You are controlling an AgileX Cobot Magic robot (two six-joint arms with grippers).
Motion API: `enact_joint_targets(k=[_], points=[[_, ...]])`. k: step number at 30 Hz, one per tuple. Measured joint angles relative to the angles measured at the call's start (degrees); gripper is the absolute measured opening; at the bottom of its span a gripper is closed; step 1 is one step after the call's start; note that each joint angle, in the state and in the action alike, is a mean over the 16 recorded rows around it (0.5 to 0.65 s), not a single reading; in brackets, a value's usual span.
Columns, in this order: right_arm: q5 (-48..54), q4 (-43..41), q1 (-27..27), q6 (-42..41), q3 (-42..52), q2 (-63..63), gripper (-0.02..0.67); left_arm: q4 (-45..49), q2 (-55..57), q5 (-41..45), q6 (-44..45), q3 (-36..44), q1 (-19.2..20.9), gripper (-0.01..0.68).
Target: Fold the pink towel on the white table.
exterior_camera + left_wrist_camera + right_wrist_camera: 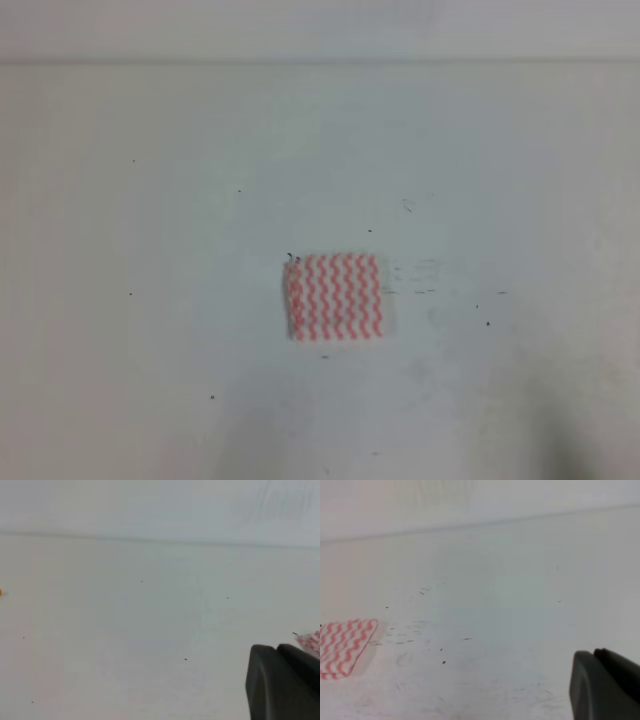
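The pink towel [337, 297] lies flat on the white table [150, 250] as a small, roughly square patch with wavy pink-red and white stripes, a little below the middle of the exterior high view. Neither arm shows in that view. In the left wrist view a corner of the towel [310, 641] peeks out just behind my left gripper [277, 647], whose dark fingers meet with no gap. The right wrist view has the towel [342, 647] far off at the left edge, well apart from my right gripper [594, 652], also shut with nothing in it.
The table's far edge [320, 62] meets a pale wall. Dark specks and scuff marks [420, 275] lie just right of the towel. A tiny orange spot [1, 592] sits at the left edge of the left wrist view.
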Motion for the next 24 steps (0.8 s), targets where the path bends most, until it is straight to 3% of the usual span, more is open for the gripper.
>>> enact_joint_targets(k=[24], points=[[-0.8,0.7,0.0,-0.1,0.8,-0.5,-0.018,1.7,0.0,-2.0,-1.2,-0.1,0.5,-0.005]])
